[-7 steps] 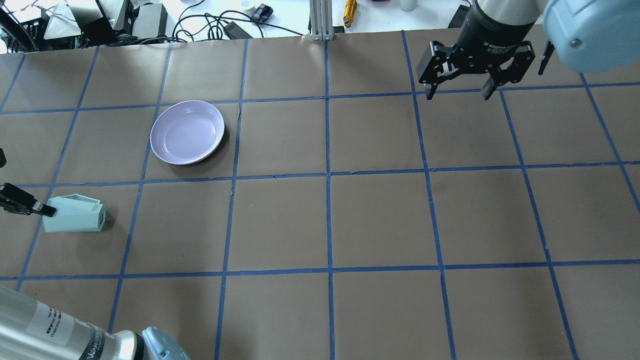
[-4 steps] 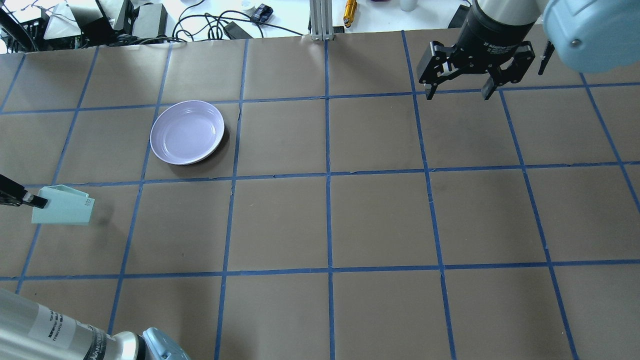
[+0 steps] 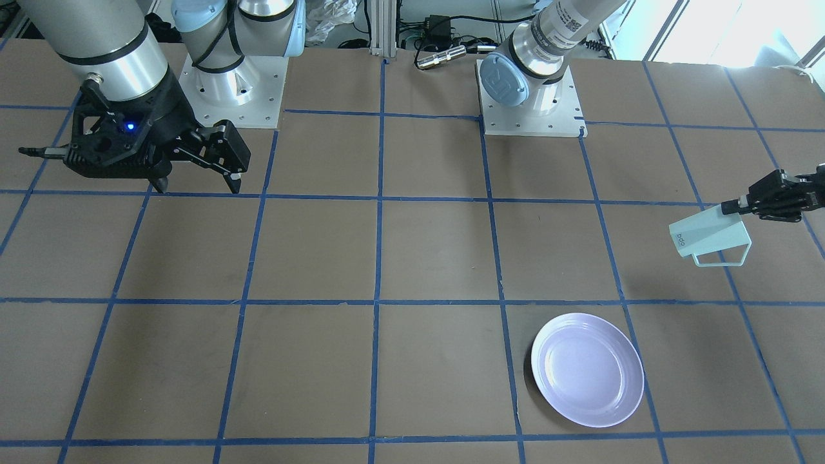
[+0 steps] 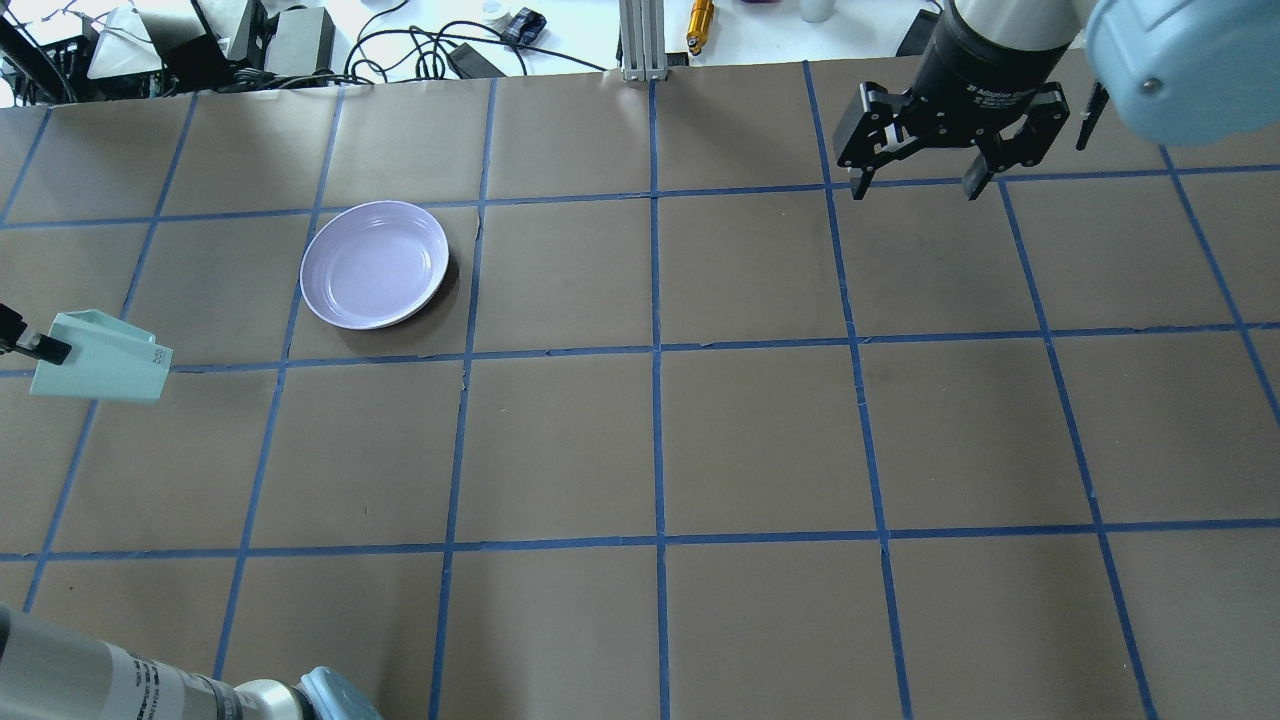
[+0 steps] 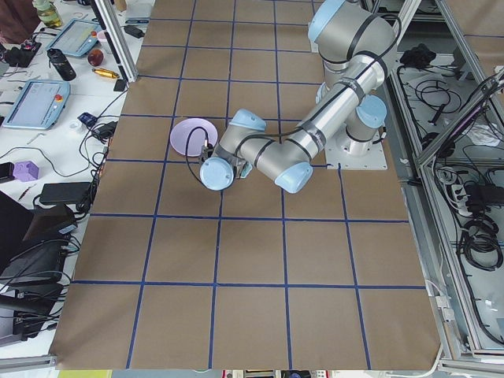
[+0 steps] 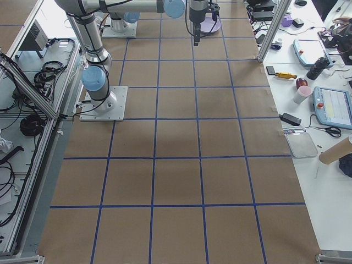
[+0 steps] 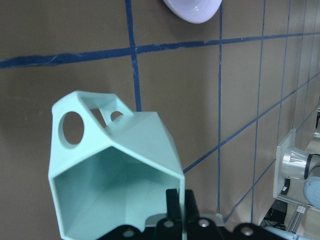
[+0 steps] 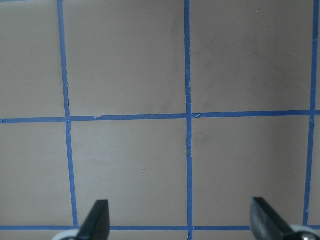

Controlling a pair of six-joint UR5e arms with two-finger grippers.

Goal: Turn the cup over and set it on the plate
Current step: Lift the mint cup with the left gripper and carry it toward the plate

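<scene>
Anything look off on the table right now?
Nothing stands out. The cup hangs on its side, pinched by one rim wall in the left gripper; the plate sits empty and flat.

Bare brown counter (image 4: pixel 660 440) stretches between the cup (image 4: pixel 100 360), held off the surface by the left jaws clamped on its rim wall, and the plate (image 4: pixel 375 264) nearby. The plate's hollow lies open from above. The right jaws hang spread over the counter's far right corner, well apart from both. The left arm (image 4: pixel 120 680) reaches in over the near left corner.
</scene>
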